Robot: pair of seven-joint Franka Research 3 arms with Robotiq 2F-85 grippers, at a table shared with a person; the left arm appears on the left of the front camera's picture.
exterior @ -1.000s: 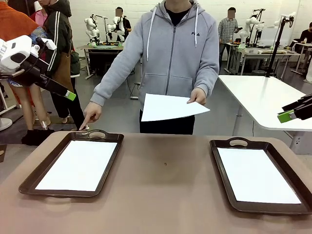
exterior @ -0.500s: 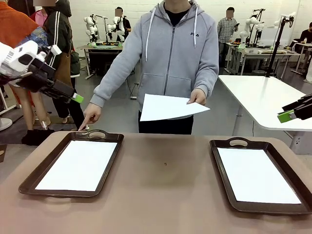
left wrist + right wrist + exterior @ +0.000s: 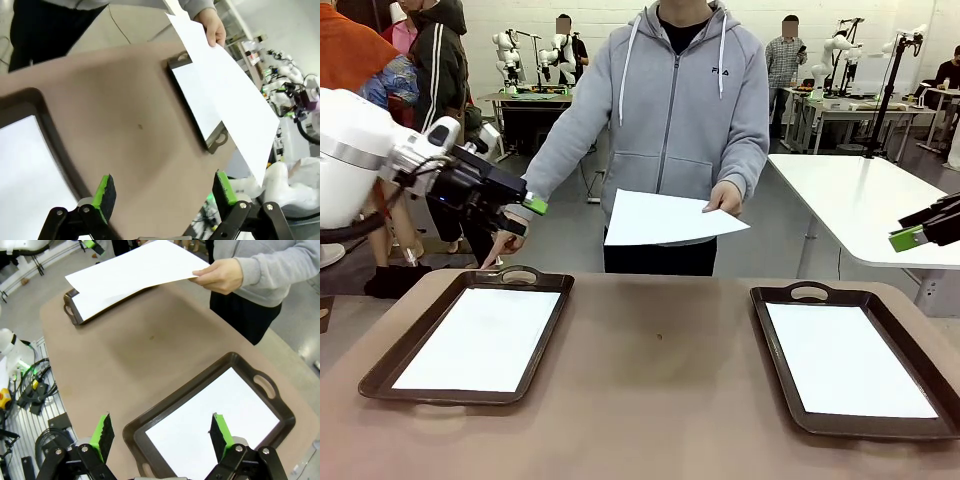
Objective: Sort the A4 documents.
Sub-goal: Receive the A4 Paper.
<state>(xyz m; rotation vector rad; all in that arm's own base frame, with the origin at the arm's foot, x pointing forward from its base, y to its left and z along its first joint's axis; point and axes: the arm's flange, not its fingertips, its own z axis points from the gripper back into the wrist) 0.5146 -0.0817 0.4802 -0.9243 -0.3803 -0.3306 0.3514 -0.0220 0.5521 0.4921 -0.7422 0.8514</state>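
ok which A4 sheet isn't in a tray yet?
The sheet held in the person's hand above the table's far edge; the other two lie flat in the left tray and right tray.

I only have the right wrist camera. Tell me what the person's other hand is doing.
Observer: The person's other hand points a finger down at the handle end of the left tray. The other hand holds out the sheet over the table's far edge.
Operator: Report the left arm.
Observer: The left fingers stand open and empty in the air, right beside that pointing hand, above the tray's far end.
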